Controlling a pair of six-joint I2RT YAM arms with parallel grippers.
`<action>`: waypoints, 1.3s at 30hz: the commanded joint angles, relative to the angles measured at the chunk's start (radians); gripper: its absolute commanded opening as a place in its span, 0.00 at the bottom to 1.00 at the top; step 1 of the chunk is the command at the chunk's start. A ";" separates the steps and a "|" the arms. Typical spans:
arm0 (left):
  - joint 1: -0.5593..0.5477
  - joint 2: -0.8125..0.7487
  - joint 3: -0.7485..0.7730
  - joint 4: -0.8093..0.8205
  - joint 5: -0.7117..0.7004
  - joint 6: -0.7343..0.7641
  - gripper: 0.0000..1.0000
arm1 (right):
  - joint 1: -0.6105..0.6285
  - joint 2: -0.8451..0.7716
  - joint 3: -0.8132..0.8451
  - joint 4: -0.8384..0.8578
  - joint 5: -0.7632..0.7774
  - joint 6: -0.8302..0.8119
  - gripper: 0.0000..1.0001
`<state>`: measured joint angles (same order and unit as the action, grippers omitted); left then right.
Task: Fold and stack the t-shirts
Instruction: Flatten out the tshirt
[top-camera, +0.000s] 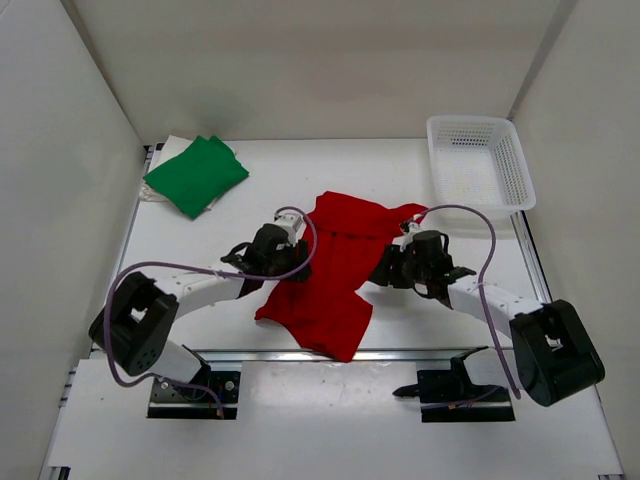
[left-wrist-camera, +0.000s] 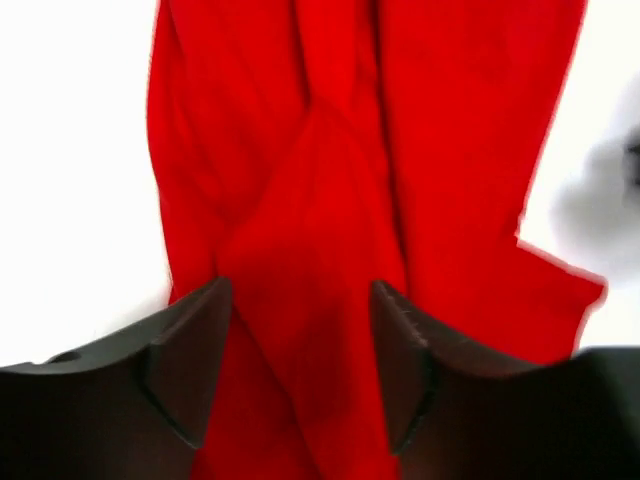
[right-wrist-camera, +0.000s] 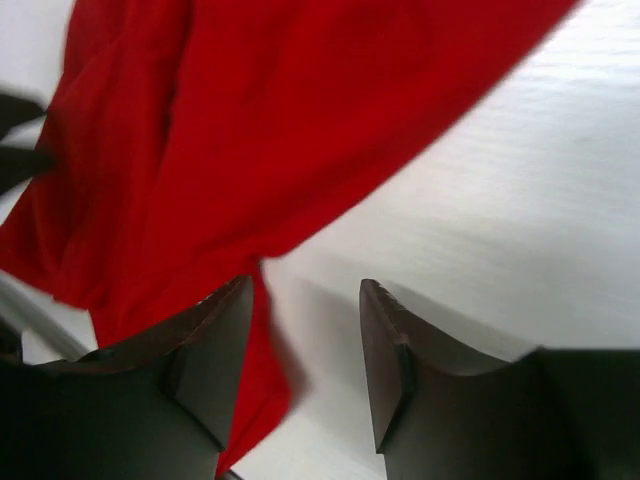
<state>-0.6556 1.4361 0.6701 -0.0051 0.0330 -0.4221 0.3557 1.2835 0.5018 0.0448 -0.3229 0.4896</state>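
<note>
The red t-shirt lies crumpled in the middle of the table, its lower part reaching the front edge. The green t-shirt lies folded at the back left on top of the cream-white one, of which only an edge shows. My left gripper is open at the red shirt's left side; in the left wrist view a raised fold of red cloth sits between its fingers. My right gripper is open at the shirt's right edge; in the right wrist view the red cloth lies by its left finger.
A white mesh basket stands at the back right. White walls close in the table on three sides. A metal rail runs along the front edge.
</note>
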 joint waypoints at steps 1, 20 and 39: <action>0.008 0.042 0.104 0.007 -0.097 0.030 0.63 | 0.049 -0.067 -0.083 0.049 -0.019 -0.008 0.46; -0.154 -0.012 -0.010 -0.128 -0.162 0.025 0.71 | -0.224 0.331 0.145 0.280 0.150 0.101 0.46; -0.268 0.029 -0.041 0.261 0.163 -0.274 0.56 | -0.049 0.713 1.192 -0.286 -0.027 -0.152 0.19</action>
<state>-0.9459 1.5036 0.6125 0.1677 0.1436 -0.6304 0.2775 2.0628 1.5715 -0.0650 -0.2802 0.4423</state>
